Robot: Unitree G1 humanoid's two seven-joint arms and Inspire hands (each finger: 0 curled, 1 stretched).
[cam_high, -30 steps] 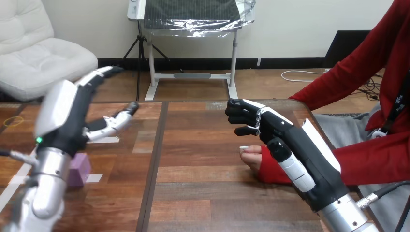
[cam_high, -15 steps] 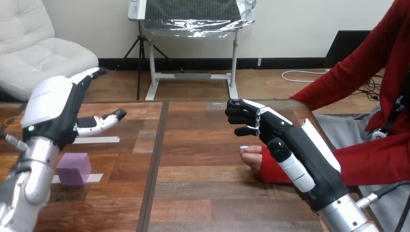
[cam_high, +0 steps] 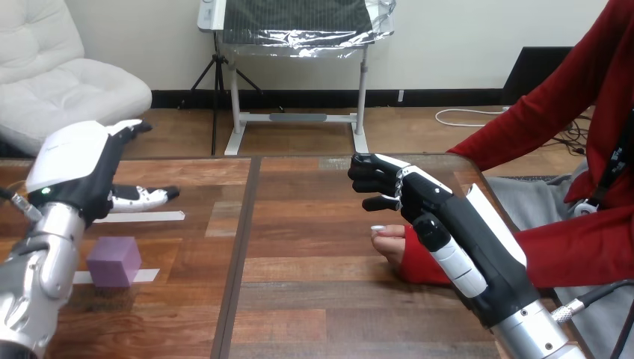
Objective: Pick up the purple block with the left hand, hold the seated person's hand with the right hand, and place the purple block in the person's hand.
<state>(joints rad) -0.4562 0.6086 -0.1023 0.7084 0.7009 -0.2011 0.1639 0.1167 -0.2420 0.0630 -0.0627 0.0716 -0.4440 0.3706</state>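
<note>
One purple block (cam_high: 114, 261) near L hand (cam_high: 71, 168), fingers spread; R hand (cam_high: 441, 209) over person's hand (cam_high: 389, 243), grip unclear.

Robotics lab, test station. Shown by: wood-plank surface (cam_high: 314, 299) marked out with white tape strips (cam_high: 149, 217); two silver-forearmed machine arms, left arm (cam_high: 45, 262) and right arm (cam_high: 534, 333), reaching over it; person (cam_high: 583, 247) seated at its right side.

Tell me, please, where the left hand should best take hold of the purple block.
Probably pinch the purple block on two opposite upright sides, coming down from above: it is a cube lying flat on the table, top free.
</note>
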